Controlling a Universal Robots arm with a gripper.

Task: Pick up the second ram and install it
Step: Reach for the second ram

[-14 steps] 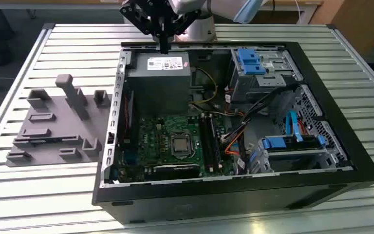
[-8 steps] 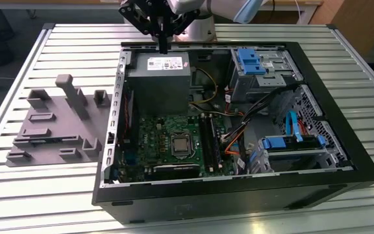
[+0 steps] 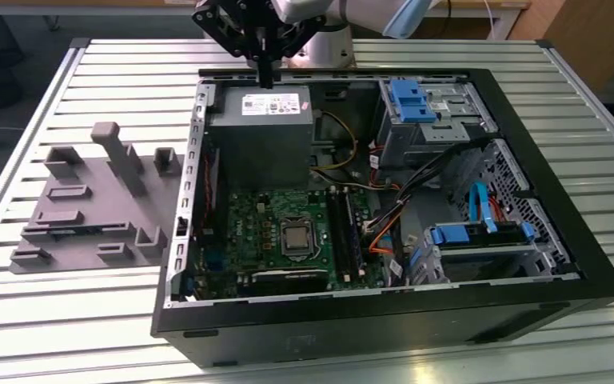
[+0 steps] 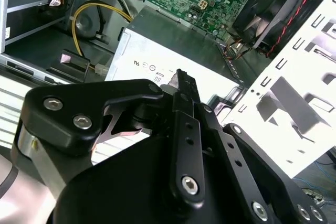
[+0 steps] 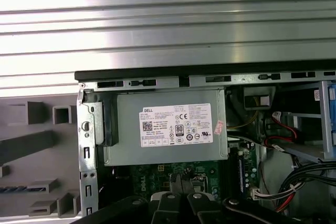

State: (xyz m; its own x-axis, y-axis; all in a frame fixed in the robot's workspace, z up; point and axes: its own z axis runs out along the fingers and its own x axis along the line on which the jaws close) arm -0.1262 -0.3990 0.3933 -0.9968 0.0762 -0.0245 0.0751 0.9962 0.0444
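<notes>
My gripper hangs over the far end of the open computer case, above the grey power supply. Its two black fingers are pressed together with nothing between them; the tips also show in both wrist views. A narrow blue-green strip, which looks like the second ram, lies in a slot of the grey holder tray, to the exterior view's left of the case and well away from the gripper. The black memory slots run along the green motherboard beside the processor socket.
The black case wall rings the motherboard. Blue drive cages and cable bundles fill the case on the exterior view's right. The holder tray has tall upright blocks. Everything rests on a ribbed metal table.
</notes>
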